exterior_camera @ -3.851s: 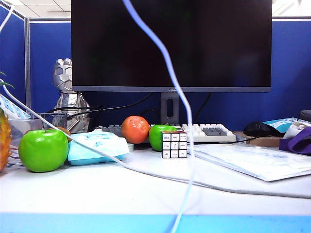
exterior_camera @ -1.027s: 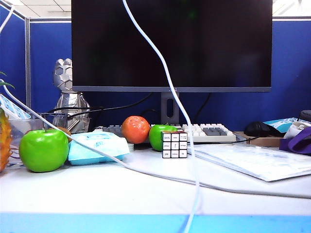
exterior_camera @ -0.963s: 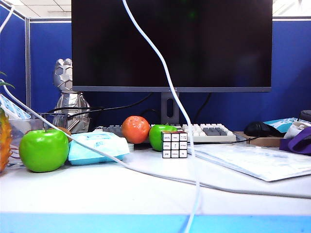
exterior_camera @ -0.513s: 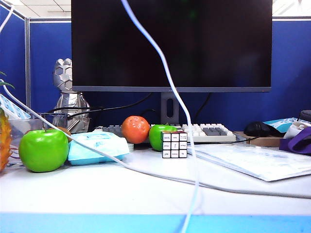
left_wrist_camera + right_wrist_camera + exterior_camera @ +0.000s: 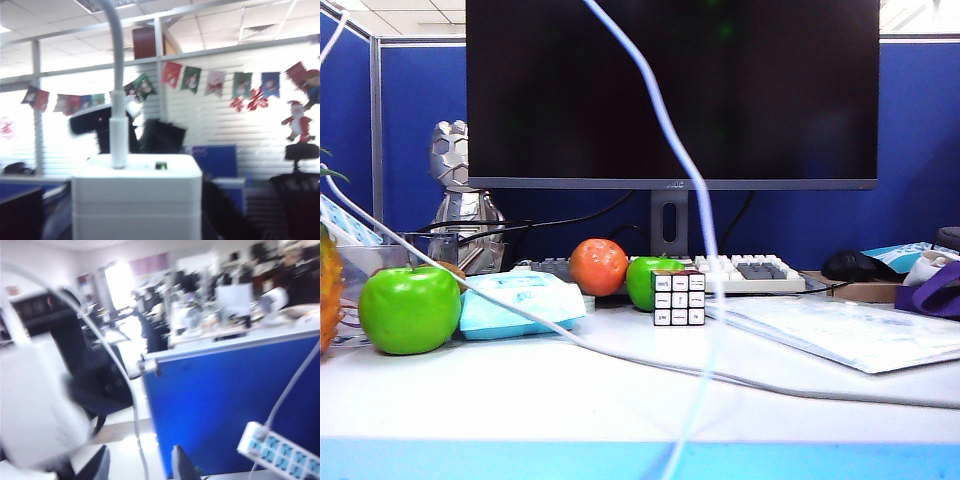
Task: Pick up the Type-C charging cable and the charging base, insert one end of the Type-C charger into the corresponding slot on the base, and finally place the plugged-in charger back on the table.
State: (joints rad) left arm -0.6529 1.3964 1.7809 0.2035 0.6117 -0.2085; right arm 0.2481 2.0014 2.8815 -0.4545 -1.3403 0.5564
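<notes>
In the left wrist view, the charging base [image 5: 136, 200] fills the lower part of the picture, with the white plug of the Type-C charging cable [image 5: 118, 127] standing upright in its top face and the cord rising out of sight; a small dark slot [image 5: 160, 165] sits just beside the plug. The block looks held up in front of that camera, held by the left gripper.

In the right wrist view, the right gripper [image 5: 139, 465] shows two dark fingertips [image 5: 99, 466] standing apart with nothing gripped between them, so it is released. The thin cable passes between them, and the blurred white block lies near them.

In the exterior view, the cable [image 5: 696, 200] hangs in a curve in front of the dark monitor [image 5: 672, 90] and down past the table [image 5: 520, 400]. No arm shows there. On the desk stand a green apple [image 5: 410, 308], a puzzle cube [image 5: 678, 297] and a light-blue wipes pack [image 5: 520, 300].
</notes>
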